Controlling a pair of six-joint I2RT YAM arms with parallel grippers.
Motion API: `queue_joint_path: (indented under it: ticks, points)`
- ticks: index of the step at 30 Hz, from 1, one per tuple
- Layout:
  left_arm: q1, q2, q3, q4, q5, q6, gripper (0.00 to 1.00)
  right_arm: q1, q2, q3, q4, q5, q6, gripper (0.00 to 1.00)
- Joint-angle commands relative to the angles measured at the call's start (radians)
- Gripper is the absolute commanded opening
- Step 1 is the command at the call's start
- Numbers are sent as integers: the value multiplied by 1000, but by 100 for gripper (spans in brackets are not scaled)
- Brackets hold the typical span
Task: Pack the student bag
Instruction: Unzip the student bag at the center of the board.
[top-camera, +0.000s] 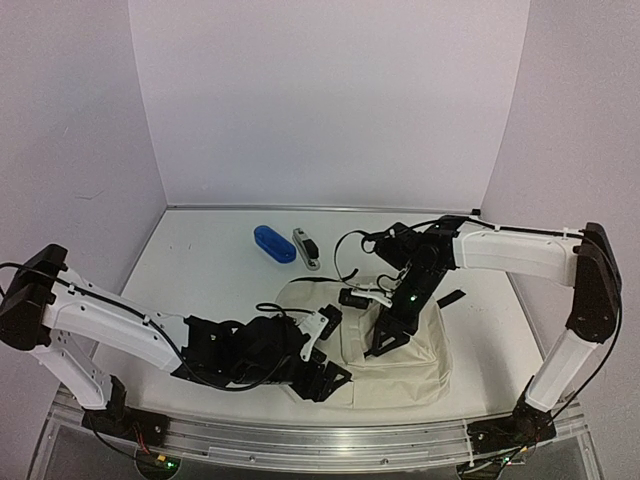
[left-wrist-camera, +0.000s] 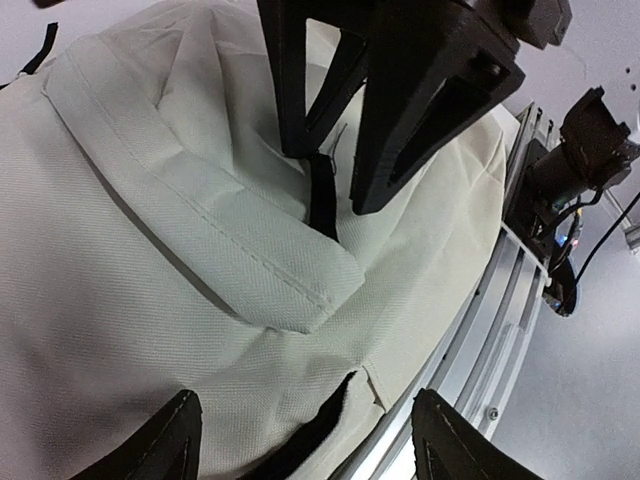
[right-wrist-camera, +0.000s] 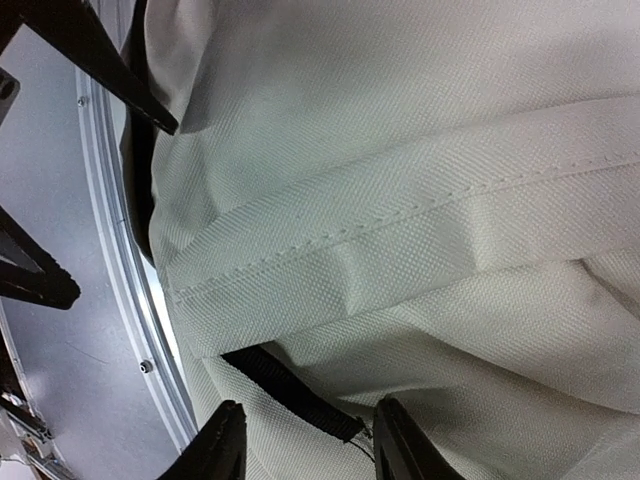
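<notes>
Looking down from the top camera, one student bag (top-camera: 410, 375) lies flat beneath both pincers: cream-beige cloth, rumpled, with black trim. The left pincer (top-camera: 332, 378) hangs over the bag's near-left corner. The right pincer (top-camera: 385, 342) points down onto the bag's middle, just beside the left one. Well beyond the right pincer, on the white table (top-camera: 200, 270), lie one blue oblong case (top-camera: 273, 243) and one small grey-and-white item (top-camera: 305, 248), close together. One short black strip (top-camera: 452, 298) lies off the right pincer's outer side, at the bag's far corner; I cannot tell whether it belongs to the bag

From the left wrist, the left pincer's two fingers (left-wrist-camera: 175, 440) stand wide apart with nothing clamped. Bag cloth spreads under them, crossed by a stitched folded band, and a black zipper line (left-wrist-camera: 310, 440) runs between them. Ahead, the right pincer's two black fingers point down at the cloth, apart, with a black strap tab (left-wrist-camera: 322, 195) between their tips. One aluminium rail (left-wrist-camera: 490, 340) runs off to the side

From the right wrist, woven cream cloth with one stitched seam fills the view ahead of the right pincer. Its two fingers (right-wrist-camera: 225, 445) stand apart, the end of a black strap (right-wrist-camera: 300, 395) in the gap between them; whether the pads press it I cannot tell. To one side, the left pincer's two fingers sit over the rail
</notes>
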Motion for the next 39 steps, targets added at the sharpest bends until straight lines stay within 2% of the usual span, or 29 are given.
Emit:
queue_joint_path:
  ticks: [1,4,7,9,10,18,24,28,37,39]
  points:
    - [-44,40,33,26,-69,124,73,31,-14,-31,2,41,-38,37]
    - [-58,53,33,40,-96,170,73,42,-15,-35,2,69,-47,28]
    - [-64,58,37,42,-131,197,73,45,-19,-26,5,91,-46,15]
    - [-69,60,38,54,-159,215,73,46,-25,-16,6,107,-42,2]
    - [-73,62,40,59,-172,228,73,46,-27,-9,6,113,-39,0]
    - [-99,121,118,54,-258,391,70,46,-61,48,5,106,-10,0]
    - [-105,124,119,93,-301,484,67,45,-77,59,4,105,8,0]
    - [-105,158,158,50,-371,542,60,45,-75,58,5,119,8,0]
    - [-103,199,187,48,-393,633,48,45,-54,82,5,109,24,0]
    - [-101,206,188,41,-395,637,43,46,-54,82,4,107,25,0]
